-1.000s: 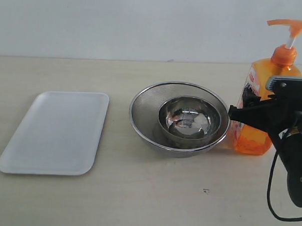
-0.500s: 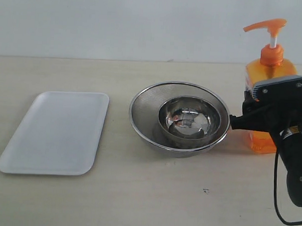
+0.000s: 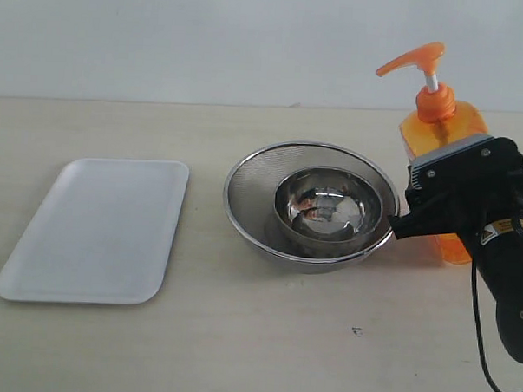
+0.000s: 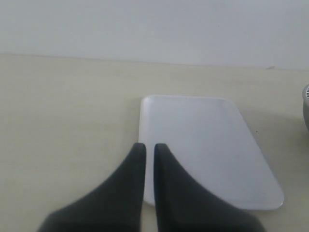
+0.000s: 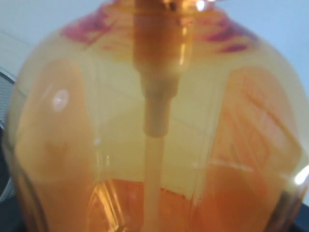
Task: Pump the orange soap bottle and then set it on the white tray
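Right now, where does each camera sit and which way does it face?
Exterior view: off the arms, facing the wall across the table; shows white tray, strainer, orange soap bottle, right gripper.
Left wrist view: on the left arm, looking past the shut left gripper at the tray.
Right wrist view: on the right arm, close against the bottle; hardly any robot visible.
Shared: tray in exterior and left wrist; bottle in exterior and right wrist.

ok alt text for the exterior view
The right gripper holds the orange soap bottle, tilted, at the right of a beige table. A steel mesh strainer with a smaller steel bowl inside sits mid-table; the white tray lies at left.
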### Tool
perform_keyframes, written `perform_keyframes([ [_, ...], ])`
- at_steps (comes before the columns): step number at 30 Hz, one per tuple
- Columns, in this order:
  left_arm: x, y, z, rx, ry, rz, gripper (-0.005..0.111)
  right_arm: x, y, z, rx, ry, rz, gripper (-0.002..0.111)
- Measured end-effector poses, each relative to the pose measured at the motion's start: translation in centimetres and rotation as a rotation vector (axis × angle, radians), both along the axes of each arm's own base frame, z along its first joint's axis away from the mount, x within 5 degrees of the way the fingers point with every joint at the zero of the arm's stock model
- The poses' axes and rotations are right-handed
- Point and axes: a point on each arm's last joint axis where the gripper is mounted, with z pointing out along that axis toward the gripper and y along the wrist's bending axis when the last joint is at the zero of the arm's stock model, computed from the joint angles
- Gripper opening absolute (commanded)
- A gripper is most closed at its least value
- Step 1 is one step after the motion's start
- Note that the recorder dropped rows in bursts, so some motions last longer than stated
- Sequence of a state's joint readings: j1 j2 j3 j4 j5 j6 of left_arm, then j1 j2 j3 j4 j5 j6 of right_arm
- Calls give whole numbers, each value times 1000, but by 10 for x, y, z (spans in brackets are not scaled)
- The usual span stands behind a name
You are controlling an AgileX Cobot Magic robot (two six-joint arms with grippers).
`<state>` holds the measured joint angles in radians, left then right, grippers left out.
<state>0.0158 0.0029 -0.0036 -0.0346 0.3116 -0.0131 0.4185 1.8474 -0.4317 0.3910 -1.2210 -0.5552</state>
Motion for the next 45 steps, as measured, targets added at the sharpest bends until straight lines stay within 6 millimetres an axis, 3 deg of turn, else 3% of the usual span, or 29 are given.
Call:
perform_keyframes([
  [45, 0, 0, 0, 9, 0, 0, 6, 0, 2, -2, -126, 7, 33, 0],
])
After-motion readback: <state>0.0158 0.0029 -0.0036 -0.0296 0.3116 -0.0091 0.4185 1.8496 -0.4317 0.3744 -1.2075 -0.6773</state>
